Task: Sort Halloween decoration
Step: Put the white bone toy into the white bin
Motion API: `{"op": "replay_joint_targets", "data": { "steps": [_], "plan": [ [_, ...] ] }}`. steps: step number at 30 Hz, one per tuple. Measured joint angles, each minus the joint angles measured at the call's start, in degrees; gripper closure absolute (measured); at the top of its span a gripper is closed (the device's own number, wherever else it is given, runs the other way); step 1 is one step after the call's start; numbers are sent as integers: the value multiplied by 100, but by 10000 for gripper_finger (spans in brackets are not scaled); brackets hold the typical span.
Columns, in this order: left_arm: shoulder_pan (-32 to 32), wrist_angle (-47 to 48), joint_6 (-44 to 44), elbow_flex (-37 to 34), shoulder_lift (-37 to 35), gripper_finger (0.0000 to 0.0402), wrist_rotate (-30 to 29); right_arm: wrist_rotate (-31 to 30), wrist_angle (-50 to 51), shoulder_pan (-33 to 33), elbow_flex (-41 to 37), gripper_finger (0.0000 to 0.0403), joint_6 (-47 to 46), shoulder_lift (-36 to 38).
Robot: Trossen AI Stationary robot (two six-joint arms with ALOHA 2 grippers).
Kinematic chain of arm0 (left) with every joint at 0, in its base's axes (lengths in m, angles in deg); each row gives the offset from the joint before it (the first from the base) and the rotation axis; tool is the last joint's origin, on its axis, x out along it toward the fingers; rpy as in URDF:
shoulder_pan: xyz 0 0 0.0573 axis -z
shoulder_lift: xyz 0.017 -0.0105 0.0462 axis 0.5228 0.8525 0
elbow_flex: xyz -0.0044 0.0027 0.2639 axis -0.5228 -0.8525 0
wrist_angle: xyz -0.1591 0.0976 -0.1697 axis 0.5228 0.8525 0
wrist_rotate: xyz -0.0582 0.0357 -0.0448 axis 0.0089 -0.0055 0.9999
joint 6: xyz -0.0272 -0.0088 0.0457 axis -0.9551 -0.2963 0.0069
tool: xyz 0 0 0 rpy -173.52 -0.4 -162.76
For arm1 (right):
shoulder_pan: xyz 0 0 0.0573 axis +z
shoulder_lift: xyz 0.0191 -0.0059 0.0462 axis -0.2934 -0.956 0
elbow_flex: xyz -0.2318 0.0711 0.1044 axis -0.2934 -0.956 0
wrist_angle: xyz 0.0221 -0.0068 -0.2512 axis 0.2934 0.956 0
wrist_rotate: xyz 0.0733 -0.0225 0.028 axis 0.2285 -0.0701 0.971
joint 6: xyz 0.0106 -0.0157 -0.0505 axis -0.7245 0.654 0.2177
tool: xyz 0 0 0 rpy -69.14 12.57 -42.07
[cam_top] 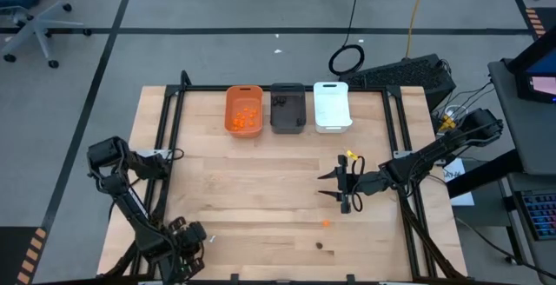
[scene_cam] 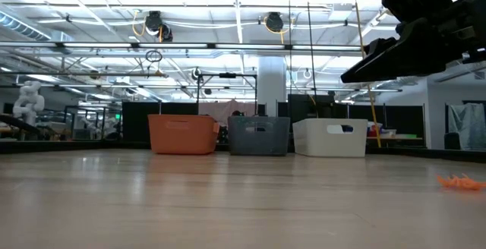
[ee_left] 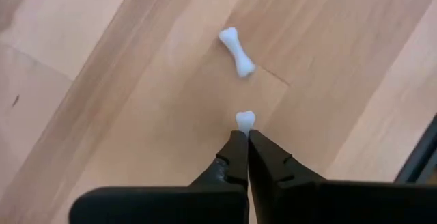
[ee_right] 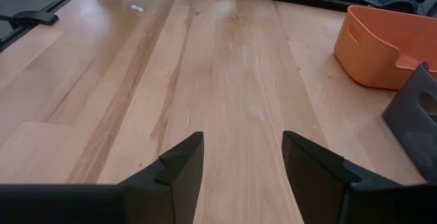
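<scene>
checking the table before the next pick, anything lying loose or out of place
A few pieces lie loose on the table, outside the bins: an orange piece, a dark piece, and a white bone lying free near the left gripper, whose jaws are shut on another white bone.

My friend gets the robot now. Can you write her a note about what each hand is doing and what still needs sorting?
Left gripper: fingers shut on a white bone, at the table's near left corner. A second white bone lies loose just beyond it.
Right gripper: open, empty, above mid-table on the right.
Done: orange pieces sit in the orange bin.
Left: both bones, an orange piece and a dark lump near the front edge. Dark grey bin and white bin wait at the back.
</scene>
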Motion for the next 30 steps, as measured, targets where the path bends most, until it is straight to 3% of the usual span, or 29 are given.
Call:
{"op": "replay_joint_targets", "data": {
  "steps": [20,25,30],
  "plan": [
    [-526,61,47,14,-295,401,-143,1,-201,-1,0,220,0,0],
    [-673,59,391,16,-685,401,-718,0,-451,0,0,220,57,-84],
    [-1017,50,1094,21,-909,401,-1421,14,-1288,-1,0,220,386,-620]
  ]
}}
